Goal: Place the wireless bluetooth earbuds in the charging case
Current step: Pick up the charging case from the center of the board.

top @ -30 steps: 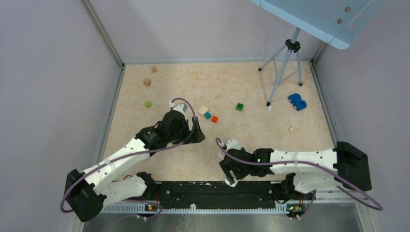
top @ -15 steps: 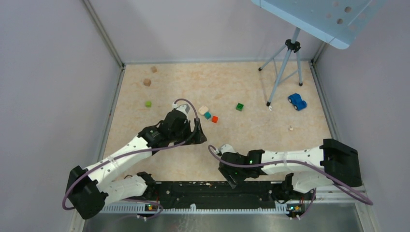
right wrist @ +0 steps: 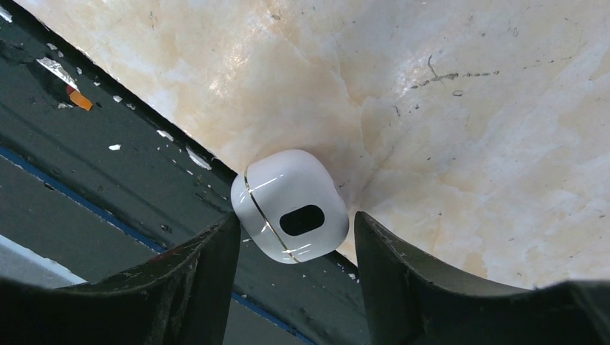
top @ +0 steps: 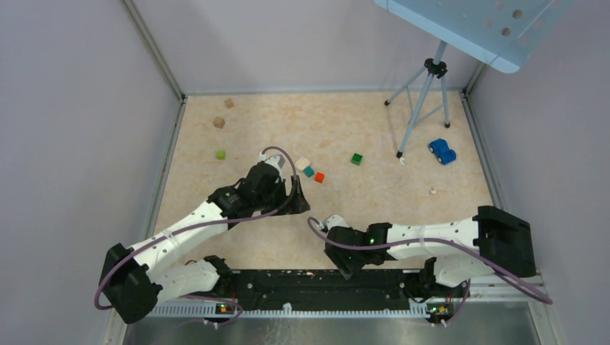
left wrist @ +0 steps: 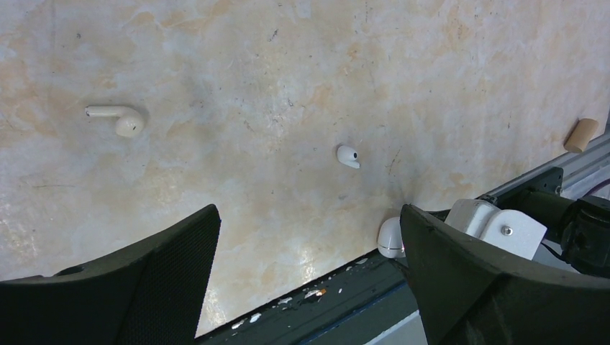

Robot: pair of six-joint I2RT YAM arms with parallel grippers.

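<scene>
Between right pincer [right wrist: 295,221] fingers: closed charging case [right wrist: 290,206].

Right pincer [right wrist: 295,224] narrowed — jaws now flank charging case [right wrist: 288,201]; right arm [top: 431,231] slid leftward.

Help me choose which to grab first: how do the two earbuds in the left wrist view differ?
The earbud at frame left lies side-on, its whole stem showing; the earbud at frame centre looks stubby, its stem not visible. The centre one shows a dark spot; the left one does too. The centre one lies nearer the charging case; the left one farther. Both are white, loose on the table.
</scene>
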